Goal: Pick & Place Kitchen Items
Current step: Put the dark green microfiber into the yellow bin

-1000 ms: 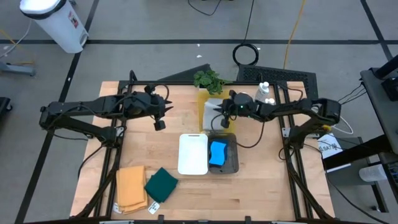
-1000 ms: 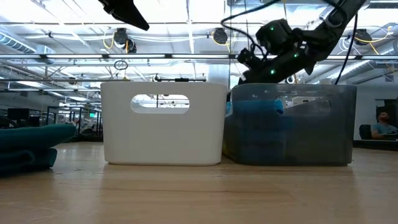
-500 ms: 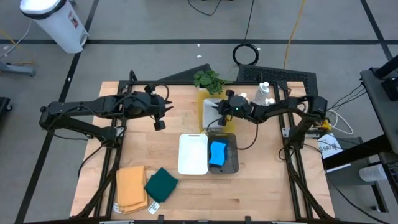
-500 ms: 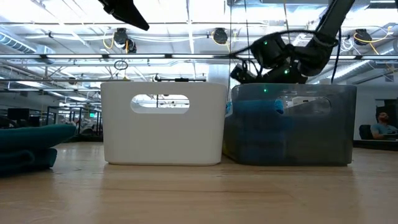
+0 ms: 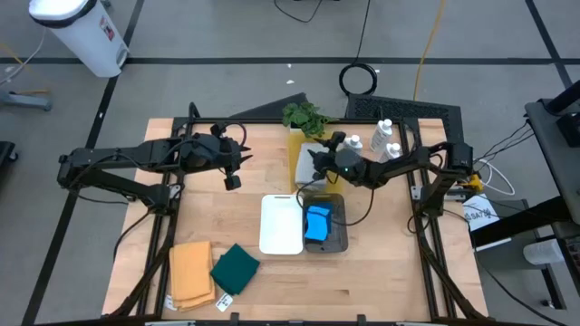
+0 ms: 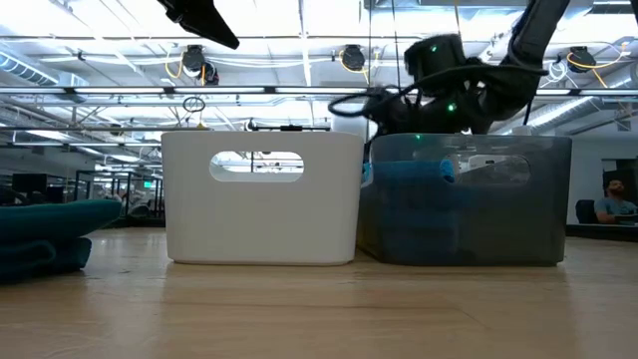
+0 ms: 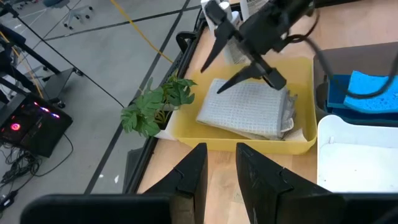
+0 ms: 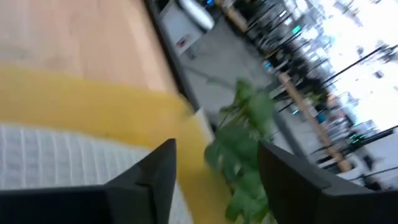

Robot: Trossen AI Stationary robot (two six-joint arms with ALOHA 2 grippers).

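- Right now, your right gripper (image 5: 313, 159) hangs over the yellow plastic tray (image 5: 294, 145) at the far middle of the wooden worktop (image 5: 254, 154), just above the folded grey waffle-weave cloth (image 7: 249, 109) lying in that tray; its jaws stand spread apart and hold nothing, as the left wrist view shows.
- Your left gripper (image 5: 234, 180) waits left of the tray, above bare worktop; its jaws sit narrow, with a thin gap and nothing between them.
- A leafy green plant (image 5: 304, 115) sits at the far end of the yellow tray, at the worktop's far edge.
- You have two bins side by side in the middle: a white plastic bin with a handle slot (image 6: 261, 197) on the left, and a dark translucent grey bin (image 6: 467, 199) touching it on the right.
- Bright-blue sponges (image 5: 317, 223) lie inside the grey bin; how many you cannot tell.
- Small white capped bottles (image 5: 390, 136) stand at the far right, beyond the right arm.
- A folded orange-tan cloth (image 5: 190, 273) lies at the near left corner, with a folded dark green cloth (image 5: 236, 268) just to its right.
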